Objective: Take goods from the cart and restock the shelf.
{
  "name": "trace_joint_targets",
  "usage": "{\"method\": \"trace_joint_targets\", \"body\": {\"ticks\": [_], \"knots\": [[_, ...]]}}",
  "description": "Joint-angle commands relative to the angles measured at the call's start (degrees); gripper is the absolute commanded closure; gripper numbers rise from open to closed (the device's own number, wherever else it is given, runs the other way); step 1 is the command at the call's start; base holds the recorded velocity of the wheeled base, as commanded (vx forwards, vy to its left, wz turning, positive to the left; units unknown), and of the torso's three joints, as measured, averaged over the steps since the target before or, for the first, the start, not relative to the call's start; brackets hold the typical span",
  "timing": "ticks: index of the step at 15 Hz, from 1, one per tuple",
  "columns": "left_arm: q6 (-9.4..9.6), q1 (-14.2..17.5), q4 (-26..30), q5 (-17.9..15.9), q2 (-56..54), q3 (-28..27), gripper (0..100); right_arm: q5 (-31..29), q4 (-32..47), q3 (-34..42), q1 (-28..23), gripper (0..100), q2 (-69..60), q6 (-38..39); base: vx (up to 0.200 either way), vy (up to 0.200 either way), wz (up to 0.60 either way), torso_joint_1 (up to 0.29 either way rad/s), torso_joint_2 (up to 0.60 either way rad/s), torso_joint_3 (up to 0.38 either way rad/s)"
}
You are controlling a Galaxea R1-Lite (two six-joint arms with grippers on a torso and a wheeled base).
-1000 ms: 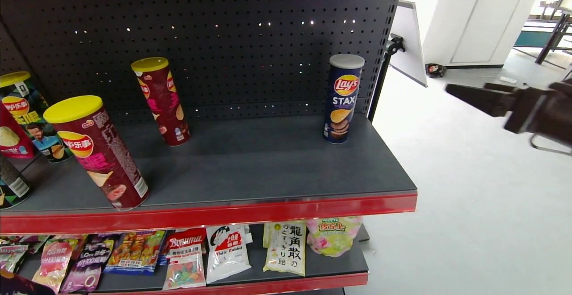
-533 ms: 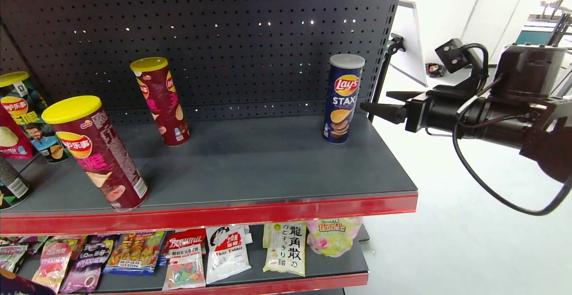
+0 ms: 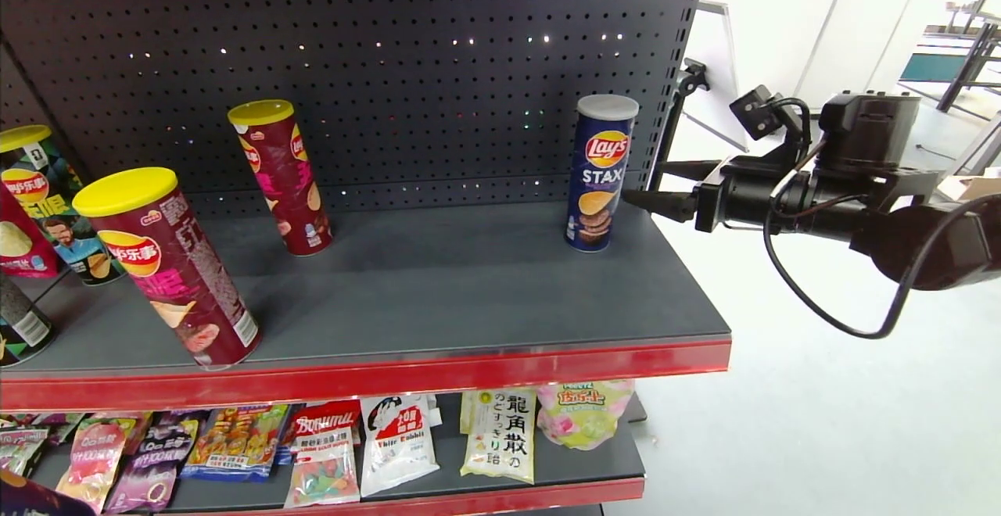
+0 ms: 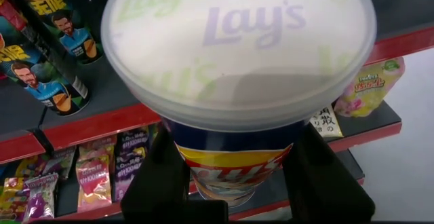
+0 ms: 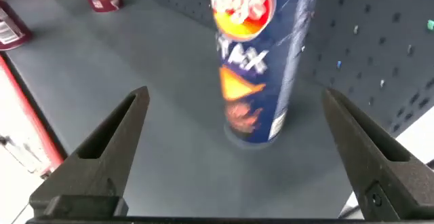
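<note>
Just ahead of the spread right jaws, now nearer, stands the blue can (image 3: 600, 176); left jaws pinch a white-lidded can (image 4: 237, 81).

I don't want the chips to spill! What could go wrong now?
1. The blue can stands tall and thin near the right end of the shelf. The right arm has its open jaws just beside it, so a bump might tip the can, maybe off the end.
2. The left jaws hold a second can by its sides. If that hold is loose, it might slip and drop.
</note>
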Motion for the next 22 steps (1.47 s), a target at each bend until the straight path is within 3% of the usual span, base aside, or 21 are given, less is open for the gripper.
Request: {"method": "trace_joint_targets", "body": {"ticks": [1, 8, 22], "knots": [[0.03, -0.01, 0.08, 0.02, 0.13, 0.03, 100, 0.34, -0.01, -4.18, -0.59, 0, 4.38, -0.09, 0.000, 0.000, 0.00, 0.000, 0.00, 0.000], [1.00, -0.01, -0.01, 0.02, 1.63, 0.03, 100, 4.38, 0.08, -9.02, -0.77, 0, 8.25, 0.00, 0.000, 0.000, 0.00, 0.000, 0.00, 0.000], [1.62, -0.01, -0.01, 0.02, 1.71, 0.03, 100, 5.35, 0.17, -14.03, -0.41, 0, 13.08, 0.00, 0.000, 0.000, 0.00, 0.000, 0.00, 0.000]]}}
